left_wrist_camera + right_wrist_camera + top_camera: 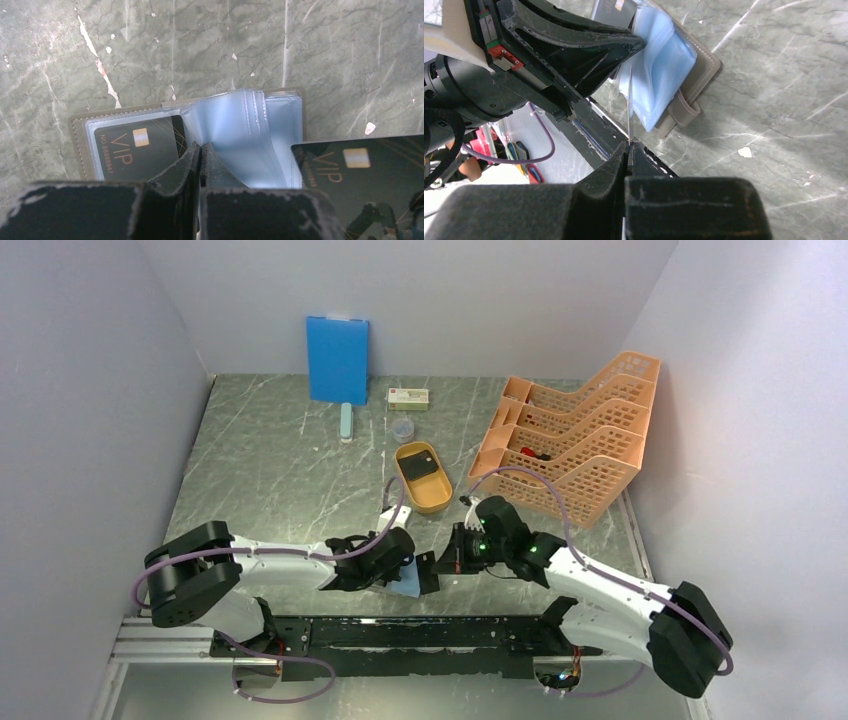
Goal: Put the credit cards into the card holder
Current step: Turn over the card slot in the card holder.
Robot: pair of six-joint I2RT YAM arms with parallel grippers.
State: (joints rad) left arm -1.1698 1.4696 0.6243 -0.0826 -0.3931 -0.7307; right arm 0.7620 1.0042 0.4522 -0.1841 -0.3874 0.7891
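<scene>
The card holder (77,145) lies open near the table's front edge, with its pale blue plastic sleeves (240,125) fanned up. It also shows in the top view (407,586) and the right wrist view (704,65). One black VIP credit card (135,147) sits in its left pocket. My left gripper (201,146) is shut on one sleeve and holds it up. My right gripper (629,144) is shut on a second black credit card (360,167), seen edge-on (629,100), with its far edge at the sleeves beside the left fingers (589,50). More dark credit cards (420,465) lie in the orange oval tray (436,502).
A blue board (338,358) leans on the back wall. A white-and-green box (408,397), a small clear cup (402,428) and a pale blue stick (346,422) lie near it. An orange file rack (570,445) stands at the right. The rail (400,632) runs along the front edge.
</scene>
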